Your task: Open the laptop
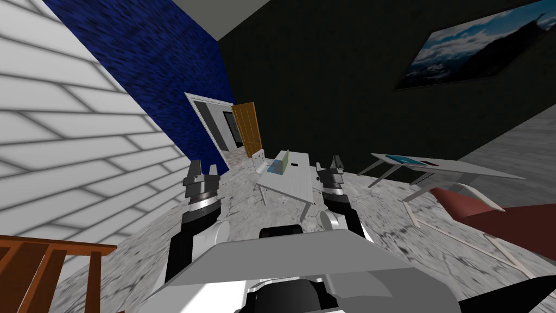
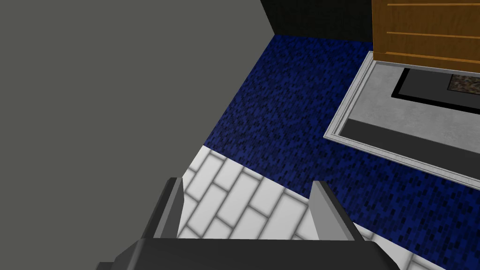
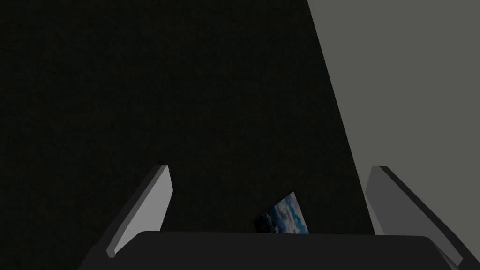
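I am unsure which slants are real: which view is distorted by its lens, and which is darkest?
Head view: rolled, wide, so walls splay and the desk with the laptop seems tilted. Right wrist view: darkest, behind the open right gripper. Left wrist view: evenly lit.

Laptop (image 1: 279, 163): small, thin, pale grey shell with a teal-green face, on the white table (image 1: 296, 185) by its left edge. It looks propped at an angle rather than flat, but it's too small to tell how far the lid is up. It sits well beyond the fingertips, between the left gripper (image 1: 202, 167) and right gripper (image 1: 329, 163), nearer the right.
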Available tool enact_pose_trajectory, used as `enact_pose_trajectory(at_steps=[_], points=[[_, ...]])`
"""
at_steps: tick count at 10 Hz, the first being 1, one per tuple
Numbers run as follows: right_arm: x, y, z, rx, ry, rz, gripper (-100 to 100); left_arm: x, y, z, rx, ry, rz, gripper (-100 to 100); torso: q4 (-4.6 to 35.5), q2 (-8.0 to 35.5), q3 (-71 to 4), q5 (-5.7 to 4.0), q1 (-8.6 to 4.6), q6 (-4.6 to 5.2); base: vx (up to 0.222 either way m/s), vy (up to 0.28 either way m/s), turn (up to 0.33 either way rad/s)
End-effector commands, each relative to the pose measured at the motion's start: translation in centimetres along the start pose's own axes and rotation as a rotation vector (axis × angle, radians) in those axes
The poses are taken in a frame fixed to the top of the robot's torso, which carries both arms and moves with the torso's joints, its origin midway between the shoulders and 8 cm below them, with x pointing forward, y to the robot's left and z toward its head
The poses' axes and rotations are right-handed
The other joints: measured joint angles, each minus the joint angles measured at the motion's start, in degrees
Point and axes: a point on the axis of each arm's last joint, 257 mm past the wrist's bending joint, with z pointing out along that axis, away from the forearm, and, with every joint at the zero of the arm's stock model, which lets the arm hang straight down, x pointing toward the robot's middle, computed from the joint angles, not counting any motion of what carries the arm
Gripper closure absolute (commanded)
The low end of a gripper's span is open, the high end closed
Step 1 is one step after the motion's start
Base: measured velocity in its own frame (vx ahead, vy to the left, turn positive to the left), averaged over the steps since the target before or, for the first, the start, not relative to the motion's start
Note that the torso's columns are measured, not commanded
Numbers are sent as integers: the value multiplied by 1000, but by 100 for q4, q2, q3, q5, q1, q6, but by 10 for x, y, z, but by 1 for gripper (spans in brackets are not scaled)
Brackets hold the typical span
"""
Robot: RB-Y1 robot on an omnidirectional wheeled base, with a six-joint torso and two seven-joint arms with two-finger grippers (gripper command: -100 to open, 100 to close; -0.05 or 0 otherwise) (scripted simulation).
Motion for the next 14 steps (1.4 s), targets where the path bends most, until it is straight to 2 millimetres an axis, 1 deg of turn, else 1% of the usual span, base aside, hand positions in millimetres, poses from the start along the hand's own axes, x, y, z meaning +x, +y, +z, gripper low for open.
enact_pose_trajectory(at_steps=[1,3,9,10,11,14], points=[[0,0,0,0,0,0,0,0,0,0,0,0,0,0,235,232,-467,0,0,0,0,0,0],[0,0,0,0,0,0,0,0,0,0,0,0,0,0,1006,1003,-2014,0,0,0,0,0,0],[0,0,0,0,0,0,0,0,0,0,0,0,0,0,3537,3539,-7073,0,0,0,0,0,0],[4,-3,0,12,37,-30,-100,0,0,0,0,0,0,0,3960,3962,-7919,0,0,0,10,9,16],[7,-7,-1,22,65,-57,-100,0,0,0,0,0,0,0,4149,4153,-8314,0,2,0,14,20,22],[15,-20,-3,54,156,-162,-100,0,0,0,0,0,0,0,4225,4223,-8459,1,4,0,25,33,29]])
